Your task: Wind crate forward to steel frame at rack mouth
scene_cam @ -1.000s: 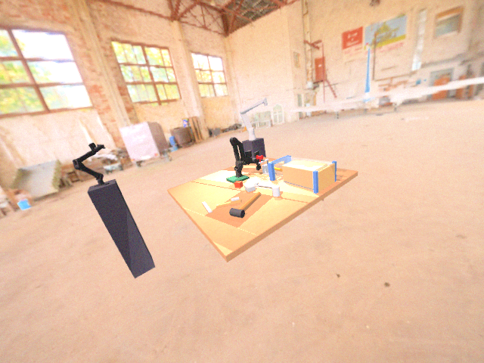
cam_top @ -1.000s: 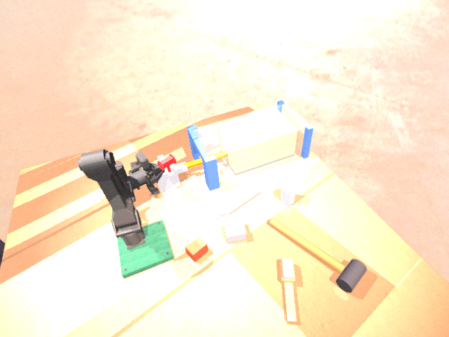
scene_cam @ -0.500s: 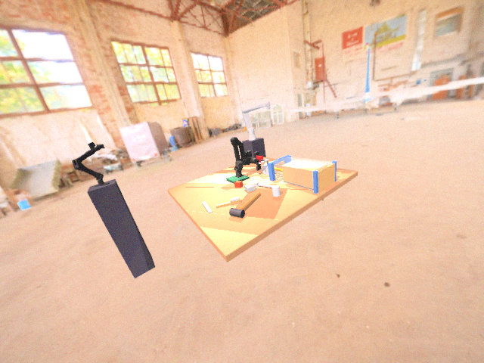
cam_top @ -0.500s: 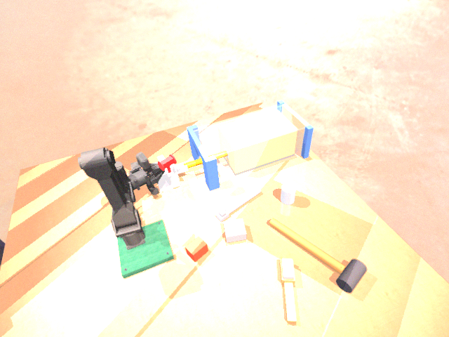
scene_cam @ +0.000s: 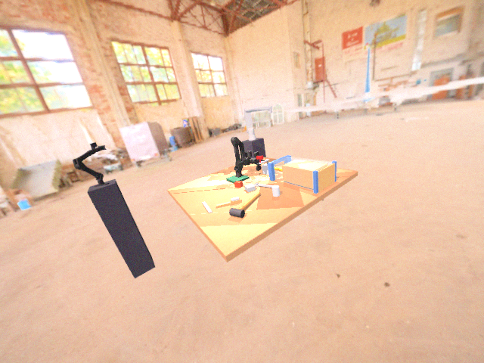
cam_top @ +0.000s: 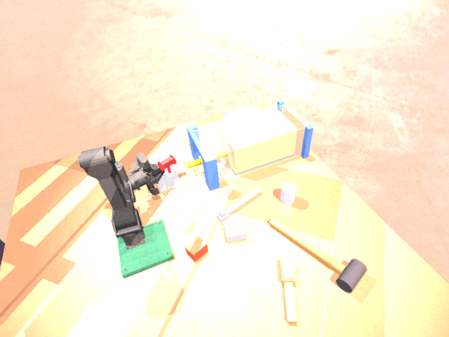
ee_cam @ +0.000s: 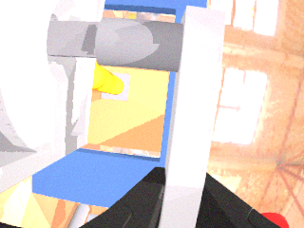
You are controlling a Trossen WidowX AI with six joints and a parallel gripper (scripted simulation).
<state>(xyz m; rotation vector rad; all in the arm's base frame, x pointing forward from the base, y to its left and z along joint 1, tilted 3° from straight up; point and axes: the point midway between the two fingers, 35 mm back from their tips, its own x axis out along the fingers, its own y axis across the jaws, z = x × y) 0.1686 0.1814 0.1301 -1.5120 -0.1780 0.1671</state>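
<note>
My gripper (cam_top: 159, 175) (ee_cam: 178, 178) is shut on the pale crank bar of the winch handle (ee_cam: 192, 95), whose red knob (cam_top: 167, 163) (scene_cam: 259, 157) shows by the fingers. The handle's grey round shaft runs from the bar to the winch (cam_top: 167, 182) (ee_cam: 38, 95); its key is hidden. A yellow strap (cam_top: 193, 163) (ee_cam: 108, 83) runs from the winch through the blue frame (cam_top: 211, 174) (scene_cam: 271, 172) (ee_cam: 95, 173) to the crate (cam_top: 266, 152) (scene_cam: 299, 174) (ee_cam: 142, 102). The tan crate looks flat inside the clear-panelled cubby. A gap shows between its front and the frame.
Before the cubby lie a grey wrench-like tool (cam_top: 240, 203), a pale block (cam_top: 234, 232), a red block (cam_top: 197, 250), a white cylinder (cam_top: 287, 194), a mallet (cam_top: 351, 275) (scene_cam: 237, 212) and a pale-headed tool (cam_top: 287, 269). A white strip (scene_cam: 206, 206) lies near the bench edge.
</note>
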